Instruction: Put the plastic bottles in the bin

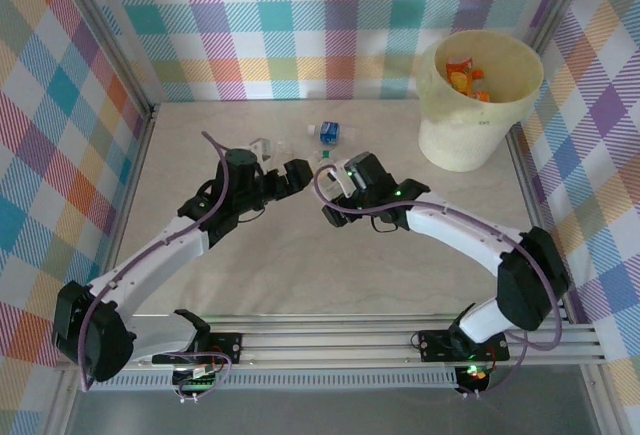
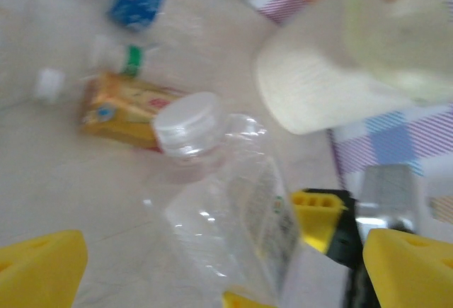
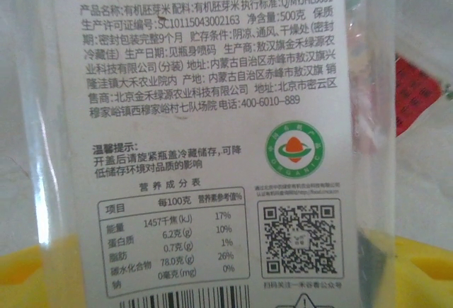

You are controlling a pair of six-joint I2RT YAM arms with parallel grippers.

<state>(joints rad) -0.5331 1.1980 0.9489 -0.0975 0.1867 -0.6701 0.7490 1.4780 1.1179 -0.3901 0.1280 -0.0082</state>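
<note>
A clear plastic bottle (image 2: 233, 216) with a white cap is held above the table between both arms. Its white printed label (image 3: 198, 138) sits close up in the right wrist view. My right gripper (image 3: 226, 283) is shut on this bottle, a yellow finger at each side. One of those fingers (image 2: 317, 212) presses the bottle's flank. My left gripper (image 2: 226, 280) stands open, its wide fingertips either side of the bottle's near end. From above, the two grippers (image 1: 297, 177) (image 1: 330, 195) meet mid-table. The cream bin (image 1: 480, 105) stands at the far right with orange and red snack packets inside.
A blue-labelled bottle (image 1: 328, 132) lies beyond the grippers towards the back. An orange snack packet and a bottle with a green cap (image 2: 124, 106) lie just past the clear one, with another bottle's white cap (image 2: 48, 85) to their left. Checked walls enclose the table.
</note>
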